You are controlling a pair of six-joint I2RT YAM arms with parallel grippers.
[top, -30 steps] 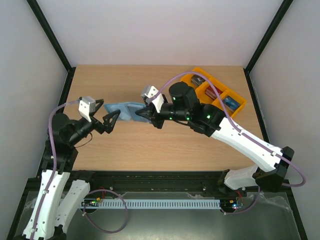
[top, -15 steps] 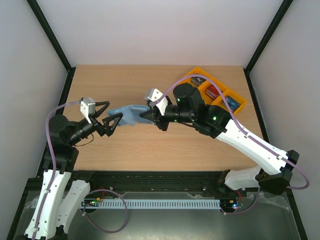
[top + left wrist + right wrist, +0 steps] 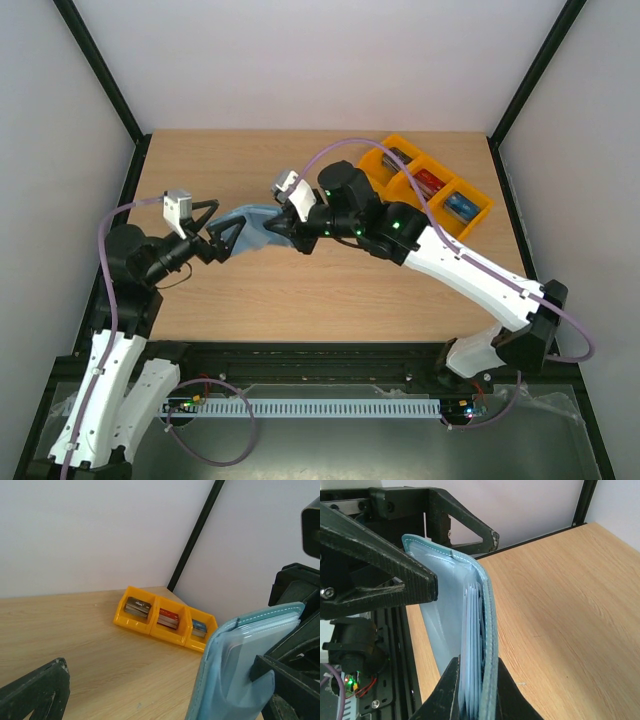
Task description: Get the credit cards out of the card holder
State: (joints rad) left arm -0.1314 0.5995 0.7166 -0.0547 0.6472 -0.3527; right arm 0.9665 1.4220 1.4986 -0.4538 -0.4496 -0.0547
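Observation:
The light-blue card holder point(image 3: 255, 226) point(image 3: 445, 610) hangs above the table's middle, and my right gripper point(image 3: 283, 228) point(image 3: 477, 695) is shut on its near edge. From the right wrist I see it edge-on, its clear pockets stacked. My left gripper point(image 3: 216, 232) point(image 3: 165, 700) is open, and the card holder's point(image 3: 240, 670) far end sits between its fingers, against the right finger point(image 3: 295, 685). Credit cards lie in the orange tray: dark grey point(image 3: 137, 606), red point(image 3: 169, 617) and blue point(image 3: 199, 626). I cannot tell whether any cards are in the pockets.
The orange three-compartment tray point(image 3: 445, 170) point(image 3: 132, 621) stands at the back right of the wooden table point(image 3: 330, 300), just behind my right arm. A black frame post point(image 3: 197, 530) rises at the corner behind the tray.
My right gripper has carried the card holder left, toward my left gripper. The left gripper has edged right, and the card holder's end now lies between its open fingers.

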